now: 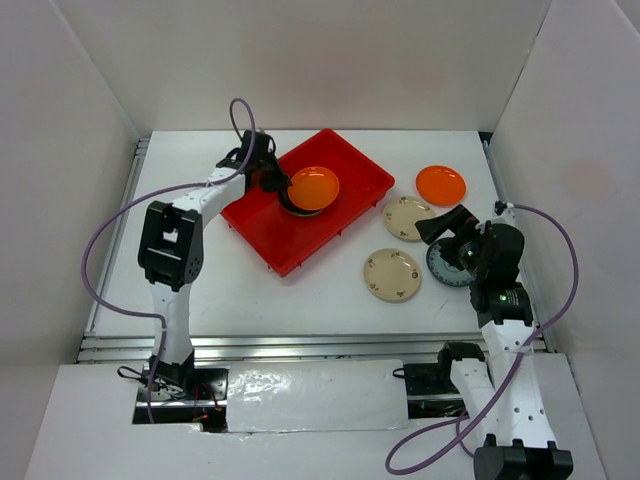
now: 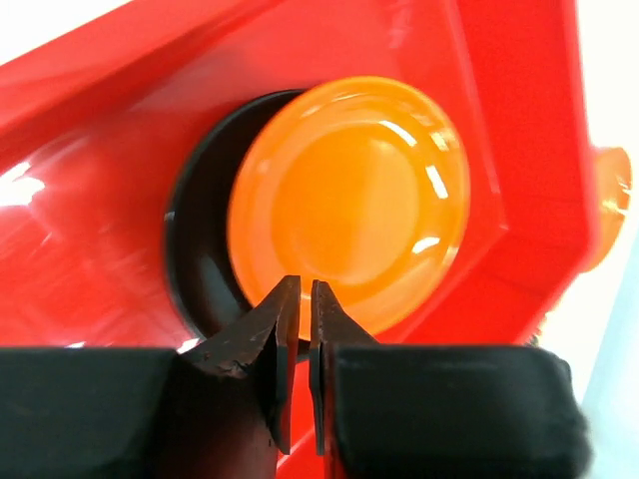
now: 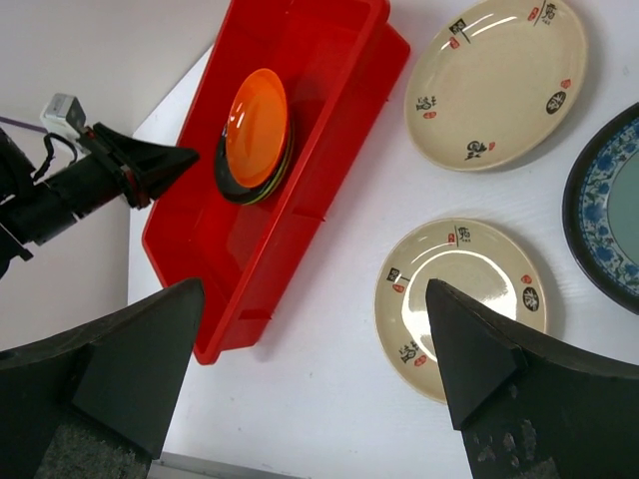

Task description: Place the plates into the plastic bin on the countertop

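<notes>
- The red plastic bin (image 1: 355, 170) sits on the white countertop (image 1: 250, 300).
- Inside the bin, an orange plate (image 2: 349, 200) lies on a black plate (image 2: 200, 249).
- The left gripper (image 2: 300, 289) is over the bin at that orange plate's rim, its fingers a thin slit apart. I cannot tell if it pinches the rim.
- The right gripper (image 3: 315, 289) is spread wide and holds nothing, right of the bin.
- Right of the bin on the countertop lie two beige plates (image 3: 494, 80) (image 3: 464, 304), a blue-white plate (image 3: 614, 210) and a second orange plate (image 1: 441, 185).
</notes>
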`<state>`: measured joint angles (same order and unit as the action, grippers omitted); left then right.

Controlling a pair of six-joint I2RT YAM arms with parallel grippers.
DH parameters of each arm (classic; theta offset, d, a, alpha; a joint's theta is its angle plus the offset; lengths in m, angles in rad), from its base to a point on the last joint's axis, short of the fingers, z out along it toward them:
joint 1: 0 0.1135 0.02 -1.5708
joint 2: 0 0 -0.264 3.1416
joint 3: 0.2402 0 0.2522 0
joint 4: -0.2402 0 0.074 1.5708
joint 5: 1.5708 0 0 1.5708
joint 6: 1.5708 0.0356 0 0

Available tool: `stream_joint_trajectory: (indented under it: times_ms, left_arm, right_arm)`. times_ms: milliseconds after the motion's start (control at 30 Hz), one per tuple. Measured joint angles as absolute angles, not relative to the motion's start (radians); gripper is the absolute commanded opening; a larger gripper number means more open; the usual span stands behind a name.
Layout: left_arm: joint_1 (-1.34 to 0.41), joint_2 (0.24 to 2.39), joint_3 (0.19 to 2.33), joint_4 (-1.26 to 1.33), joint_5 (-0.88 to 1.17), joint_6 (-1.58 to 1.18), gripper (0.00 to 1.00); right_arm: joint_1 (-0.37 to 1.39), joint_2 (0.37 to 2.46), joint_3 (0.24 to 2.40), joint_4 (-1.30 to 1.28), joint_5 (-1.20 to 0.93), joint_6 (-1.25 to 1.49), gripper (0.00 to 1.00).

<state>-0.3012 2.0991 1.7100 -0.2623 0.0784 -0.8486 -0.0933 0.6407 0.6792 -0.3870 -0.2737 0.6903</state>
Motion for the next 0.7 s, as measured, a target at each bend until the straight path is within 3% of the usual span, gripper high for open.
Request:
stream_joint_trajectory:
  times_ms: [33, 67, 200, 400, 700]
  left_arm:
    - [-0.301, 2.094, 1.698, -0.266, 0.067, -0.853, 0.24]
    - [-0.299, 2.087, 1.684, -0.274, 0.051, -0.86, 0.36]
    - [-0.3, 2.01, 1.595, -0.316, -0.033, -0.874, 0.53]
    - [-0.362, 1.806, 1.585, -0.445, -0.199, -0.844, 0.99]
    - [-0.429, 1.381, 1.557, -0.643, -0.362, -0.812, 0.99]
  right_arm:
    - [-0.095, 0.641, 0.679, -0.389, -0.274, 0.689, 1.0]
    - [-0.097, 0.64, 0.678, -0.389, -0.274, 0.687, 1.0]
    - [-0.104, 0.639, 0.67, -0.391, -0.274, 0.682, 1.0]
    - [-0.097, 0.705, 0.646, -0.392, -0.247, 0.678, 1.0]
    - [-0.024, 0.764, 0.479, -0.405, -0.131, 0.695, 1.0]
